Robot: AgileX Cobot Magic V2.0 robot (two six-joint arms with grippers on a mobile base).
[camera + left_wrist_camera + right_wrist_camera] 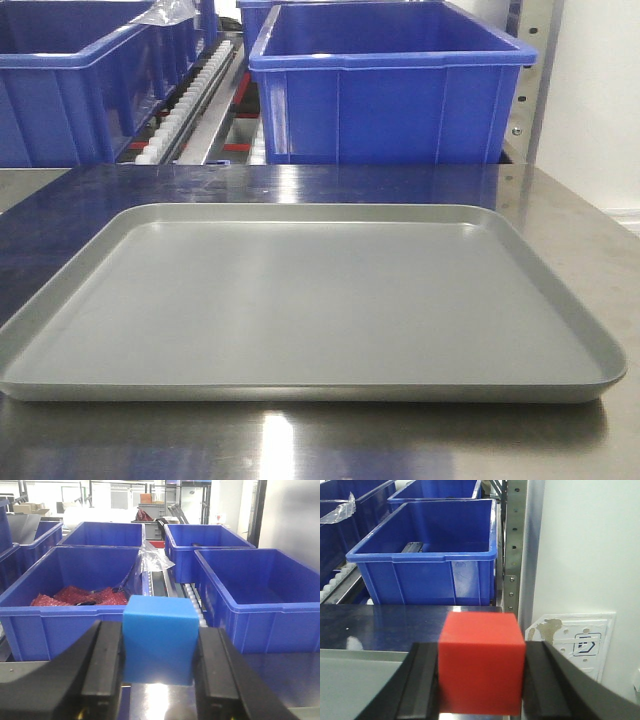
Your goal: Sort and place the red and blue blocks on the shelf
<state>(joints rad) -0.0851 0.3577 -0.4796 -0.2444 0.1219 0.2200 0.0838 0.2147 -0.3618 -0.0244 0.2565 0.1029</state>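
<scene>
Judging by their matte, square-edged faces, the blocks are taken to be light, stiff and unlikely to slip or break. The blue block [159, 640] is held in the left gripper [159, 672], whose jaws are closed on two opposite side faces, so that the top and front are left free. The red block [482, 662] is pinched likewise in the right gripper [482, 685]. Neither block is seen on the tray [300, 392], which is set on the steel top [570, 235].

The blue block is faced toward the shelf [172, 587], with a bin of red packets [75, 587] on one side and an empty-looking bin [260, 587] on the other. The red block is held near the shelf's perforated post [513, 545], beside a further bin [430, 555].

A centred grip on flat faces is judged adequate, and only a modest squeeze should be needed. Release onto a level surface is advised, since a cube could tumble on rollers.
</scene>
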